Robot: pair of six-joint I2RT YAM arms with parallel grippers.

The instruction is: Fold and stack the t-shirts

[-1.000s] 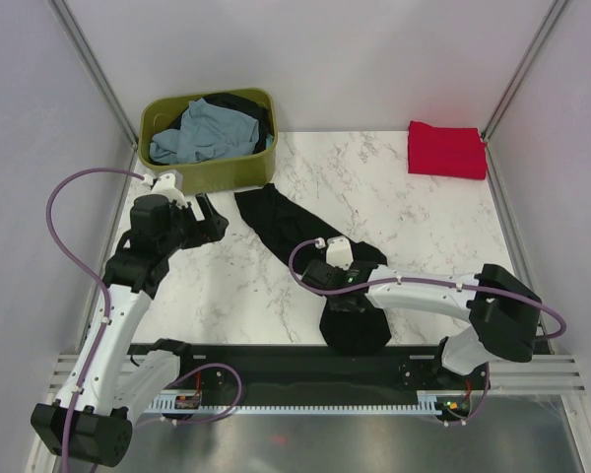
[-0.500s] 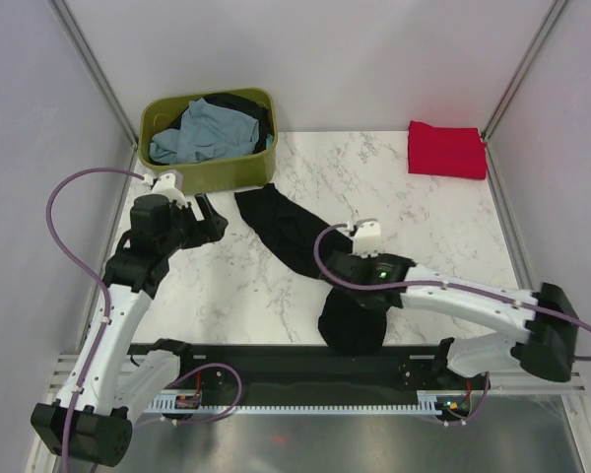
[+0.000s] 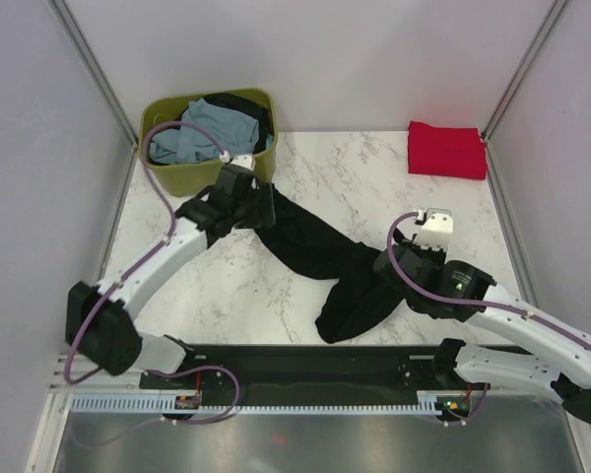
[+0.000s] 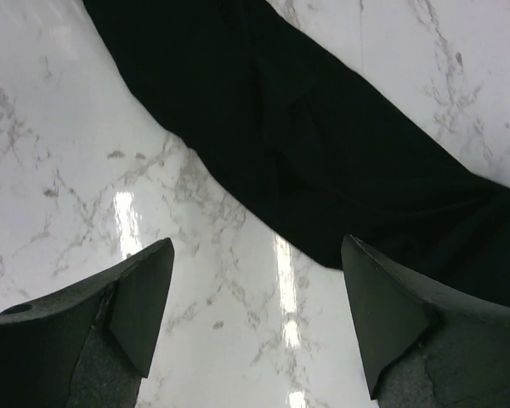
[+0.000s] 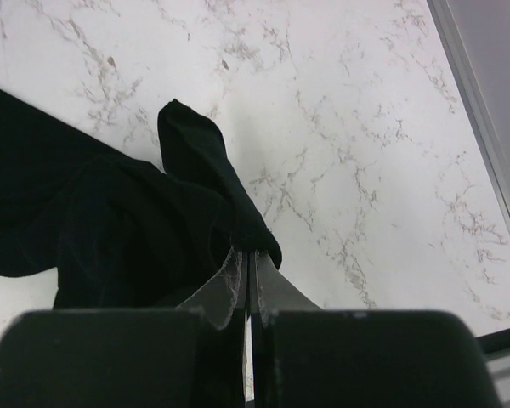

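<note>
A long black t-shirt [image 3: 310, 241] lies crumpled in a diagonal strip across the marble table [image 3: 227, 286]. My right gripper [image 3: 386, 268] is shut on a fold at its lower right end; in the right wrist view the fingertips [image 5: 248, 255] pinch black cloth [image 5: 136, 221]. My left gripper [image 3: 256, 209] hangs open over the shirt's upper end. In the left wrist view the left gripper [image 4: 255, 314] has bare marble between its fingers and the black cloth [image 4: 306, 144] just ahead. A folded red t-shirt [image 3: 446, 150] lies at the back right.
An olive-green tub [image 3: 202, 175] stands at the back left, holding a pale blue-grey t-shirt [image 3: 202, 133] and another dark one [image 3: 248, 108]. Grey walls close in the table on three sides. A black rail [image 3: 295, 360] runs along the near edge.
My right gripper has shut on the black shirt's lower end and lifted a fold of it. The left arm has swung from the table's left side to the shirt's upper end.
</note>
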